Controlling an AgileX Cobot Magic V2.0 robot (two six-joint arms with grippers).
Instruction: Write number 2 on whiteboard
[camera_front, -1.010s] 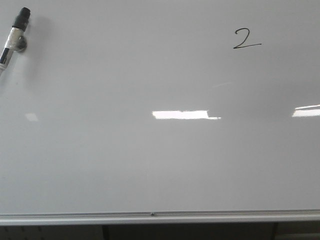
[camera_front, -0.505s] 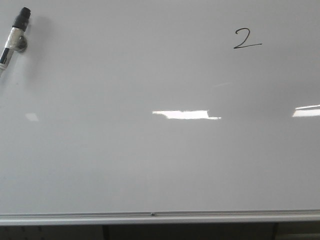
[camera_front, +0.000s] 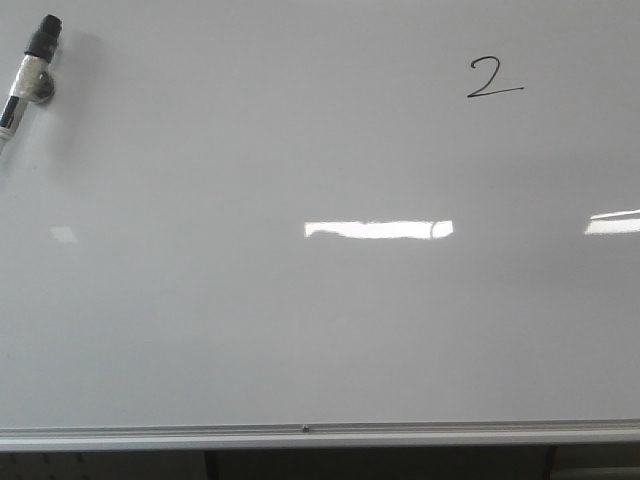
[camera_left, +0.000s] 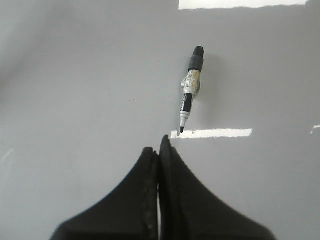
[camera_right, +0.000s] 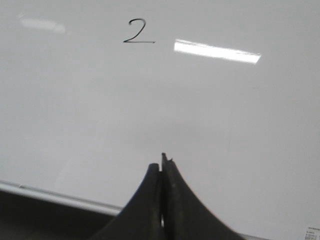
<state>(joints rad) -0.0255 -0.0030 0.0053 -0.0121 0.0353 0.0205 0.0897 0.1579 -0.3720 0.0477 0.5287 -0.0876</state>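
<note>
Number 2 (camera_front: 494, 77) finished on whiteboard (camera_front: 300, 330), marker (camera_left: 191, 89) laid aside uncapped; left gripper (camera_left: 159, 150) and right gripper (camera_right: 162, 167) both closed, empty.

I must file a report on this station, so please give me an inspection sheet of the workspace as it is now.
Surface: whiteboard, glossy white-grey, with bright light reflections; silver frame rail along its near edge.
Job's things: number 2 written in thin black ink at the far right of the board; marker lies uncapped at the far left, held by no gripper.
Clutter: nothing seen.
Grippers: left gripper shut and empty, its tips close to the marker's tip; right gripper shut and empty, above the board, apart from the 2.
Cables: nothing seen.
Surroundings: dark space beyond the rail; a small label at one board corner, too small to read.
</note>
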